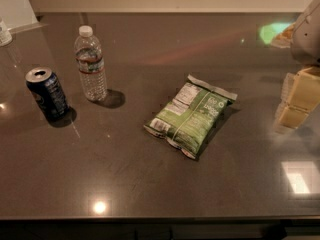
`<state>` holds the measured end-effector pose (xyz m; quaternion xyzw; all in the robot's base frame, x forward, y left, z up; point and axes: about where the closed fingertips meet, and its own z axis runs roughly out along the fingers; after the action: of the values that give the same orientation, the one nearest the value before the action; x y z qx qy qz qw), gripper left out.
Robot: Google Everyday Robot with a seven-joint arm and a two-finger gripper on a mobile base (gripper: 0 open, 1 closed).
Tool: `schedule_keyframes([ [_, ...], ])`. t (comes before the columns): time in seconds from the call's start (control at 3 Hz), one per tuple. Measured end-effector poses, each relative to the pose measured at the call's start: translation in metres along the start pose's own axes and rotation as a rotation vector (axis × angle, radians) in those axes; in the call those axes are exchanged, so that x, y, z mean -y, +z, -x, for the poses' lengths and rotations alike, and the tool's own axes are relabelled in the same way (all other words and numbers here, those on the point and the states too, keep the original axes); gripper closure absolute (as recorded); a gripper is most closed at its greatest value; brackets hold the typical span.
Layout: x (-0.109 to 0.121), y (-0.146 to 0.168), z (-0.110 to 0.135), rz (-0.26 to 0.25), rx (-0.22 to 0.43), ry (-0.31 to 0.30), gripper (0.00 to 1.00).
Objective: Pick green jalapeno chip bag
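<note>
The green jalapeno chip bag (190,116) lies flat on the dark countertop (150,179) near the middle. It shows white label panels and crimped silvery ends, and its long side runs diagonally. My gripper (299,101), with yellowish parts under a grey arm, hangs at the right edge of the view. It is to the right of the bag, apart from it, and holds nothing that I can see.
A dark blue soda can (46,93) stands at the left. A clear water bottle (90,65) with a white cap stands next to it. The counter's front edge runs along the bottom and a wall runs along the back. Bright light reflections lie on the right.
</note>
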<state>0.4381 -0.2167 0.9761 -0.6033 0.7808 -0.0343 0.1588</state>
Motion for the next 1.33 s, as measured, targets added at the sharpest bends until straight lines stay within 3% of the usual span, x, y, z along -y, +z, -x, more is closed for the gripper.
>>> schedule_keyframes([
  [0.33, 0.0, 0.0, 0.0, 0.0, 0.0, 0.0, 0.0],
  [0.67, -0.003, 0.013, 0.01, 0.031, 0.016, 0.002, 0.0],
  [1.33, 0.003, 0.064, 0.054, 0.088, 0.155, 0.039, 0.0],
])
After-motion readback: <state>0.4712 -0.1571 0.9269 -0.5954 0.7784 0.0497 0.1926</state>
